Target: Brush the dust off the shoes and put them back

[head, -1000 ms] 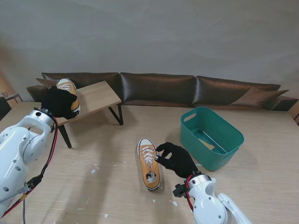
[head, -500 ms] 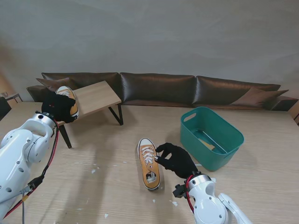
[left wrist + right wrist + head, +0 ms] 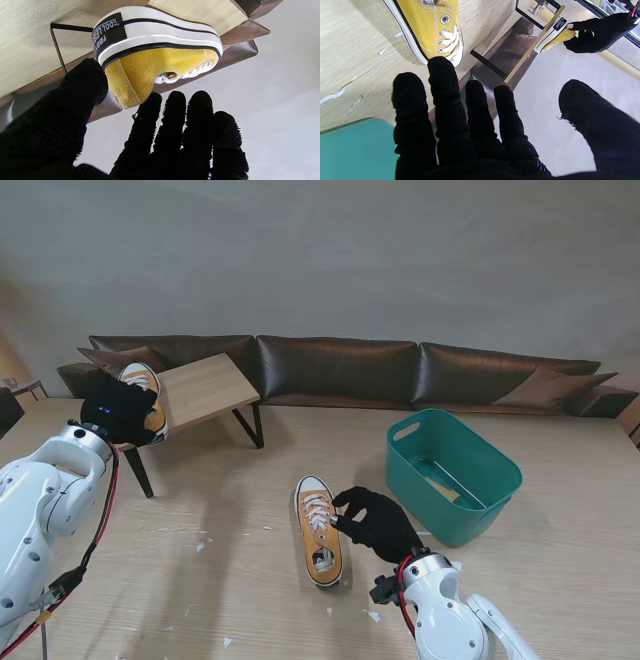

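One yellow canvas shoe (image 3: pixel 319 530) with white laces lies on the table, toe pointing away from me. My right hand (image 3: pixel 378 525) in its black glove rests against that shoe's right side, fingers spread, holding nothing. The right wrist view shows this shoe (image 3: pixel 430 27) just past my fingertips (image 3: pixel 442 70). The second yellow shoe (image 3: pixel 143 378) sits on the low wooden rack (image 3: pixel 205 388) at the far left. My left hand (image 3: pixel 125 412) is at its heel, open. In the left wrist view the shoe (image 3: pixel 155 57) rests on the rack with my thumb and fingers (image 3: pixel 175 117) spread around the heel.
A teal plastic basin (image 3: pixel 497 460) stands to the right of the table shoe, close to my right hand. Brown leather cushions (image 3: pixel 340 368) line the table's far edge. White dust flakes (image 3: pixel 200 546) lie scattered on the wood near me.
My left hand has slid left and nearer to me off the shoe on the rack, uncovering more of it. The right hand and the table shoe have not moved.
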`<state>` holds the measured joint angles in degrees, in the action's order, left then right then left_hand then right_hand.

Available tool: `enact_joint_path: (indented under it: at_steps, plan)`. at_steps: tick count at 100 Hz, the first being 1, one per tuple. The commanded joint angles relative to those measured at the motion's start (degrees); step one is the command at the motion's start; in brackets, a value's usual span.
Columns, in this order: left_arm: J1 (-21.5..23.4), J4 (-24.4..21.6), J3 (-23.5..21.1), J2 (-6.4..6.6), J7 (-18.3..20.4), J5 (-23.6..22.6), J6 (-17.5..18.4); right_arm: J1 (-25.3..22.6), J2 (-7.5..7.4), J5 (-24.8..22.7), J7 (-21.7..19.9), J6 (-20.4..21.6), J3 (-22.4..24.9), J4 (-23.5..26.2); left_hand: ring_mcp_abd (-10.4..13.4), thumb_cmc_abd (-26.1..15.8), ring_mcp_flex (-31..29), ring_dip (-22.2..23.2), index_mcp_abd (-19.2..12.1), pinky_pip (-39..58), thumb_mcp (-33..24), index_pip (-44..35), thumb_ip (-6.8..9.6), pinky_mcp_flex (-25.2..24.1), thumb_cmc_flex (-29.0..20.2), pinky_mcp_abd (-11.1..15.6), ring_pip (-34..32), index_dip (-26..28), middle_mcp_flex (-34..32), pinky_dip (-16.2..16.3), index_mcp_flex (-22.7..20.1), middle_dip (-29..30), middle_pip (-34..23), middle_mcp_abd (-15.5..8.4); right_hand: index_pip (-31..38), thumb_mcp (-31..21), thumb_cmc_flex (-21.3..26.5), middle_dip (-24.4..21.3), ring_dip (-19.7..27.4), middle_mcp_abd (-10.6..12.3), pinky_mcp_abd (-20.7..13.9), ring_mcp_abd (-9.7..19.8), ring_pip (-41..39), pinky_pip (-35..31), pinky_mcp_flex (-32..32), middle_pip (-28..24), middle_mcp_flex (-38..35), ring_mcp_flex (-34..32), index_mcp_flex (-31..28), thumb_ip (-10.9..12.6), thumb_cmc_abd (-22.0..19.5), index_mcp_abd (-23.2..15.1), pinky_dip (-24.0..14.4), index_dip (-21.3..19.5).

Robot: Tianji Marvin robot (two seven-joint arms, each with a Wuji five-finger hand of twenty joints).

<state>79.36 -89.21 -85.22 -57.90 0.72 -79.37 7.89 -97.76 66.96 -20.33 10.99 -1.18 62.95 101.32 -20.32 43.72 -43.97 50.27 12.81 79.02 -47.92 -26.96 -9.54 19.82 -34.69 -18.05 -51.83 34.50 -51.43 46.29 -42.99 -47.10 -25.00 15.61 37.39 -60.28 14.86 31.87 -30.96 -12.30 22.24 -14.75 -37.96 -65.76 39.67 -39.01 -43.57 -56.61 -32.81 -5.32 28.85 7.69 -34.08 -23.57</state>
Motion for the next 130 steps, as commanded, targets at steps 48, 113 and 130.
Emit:
enact_joint_path:
  at_steps: [48, 113, 130]
  plan:
    - [6.00, -16.87, -2.69, -0.38, 7.25, 5.46, 13.13, -0.29, 0.14, 0.22, -0.54, 0.42, 0.00, -0.15, -4.14, -18.17, 16.98, -2.33, -0.62, -6.81, 20.11, 19.94, 4.68, -14.35, 5.04, 1.20, 10.69, -16.97, 13.99, 4.99, 11.76, 14.94, 14.65, 7.01, 0.58, 0.65, -1.48, -0.78, -0.36, 0.71, 0.63, -0.37, -0.80, 0.54, -14.18, -0.34, 1.02, 1.05, 1.61, 1.09, -1.75, -0.04, -0.95, 0.52]
    - [18.22, -22.41, 13.85, -1.52, 5.12, 14.17, 6.21, -0.16, 0.84, 1.21, 1.55, -1.58, 1.43, 0.39, -2.39, -13.55, 18.15, 0.37, -10.40, -5.81, 9.84, 16.14, 1.86, -16.41, 6.38, 3.29, 6.29, -14.97, 12.14, 7.78, 4.58, -0.96, 4.78, 3.29, 0.69, 0.36, -1.35, -0.80, -0.42, 0.53, 0.99, -0.83, -0.93, 0.43, -14.06, -0.34, 0.56, 0.70, 1.82, 1.07, -1.94, 0.23, -0.99, 0.58]
    - [18.73, -20.08, 18.87, -1.74, 4.20, 16.39, 0.47, -0.02, 0.97, 1.54, 1.82, -2.02, 1.61, 0.42, -2.94, -12.54, 19.73, 1.71, -10.48, -5.90, 8.04, 13.54, 1.71, -18.23, 6.02, 3.58, 4.96, -12.65, 13.25, 8.99, 0.89, -6.01, 1.31, 3.57, 0.67, 0.28, -1.29, -0.81, -0.41, 0.53, 1.00, -0.77, -0.89, 0.45, -14.09, -0.31, 0.58, 0.72, 1.87, 1.07, -1.99, 0.27, -0.98, 0.62]
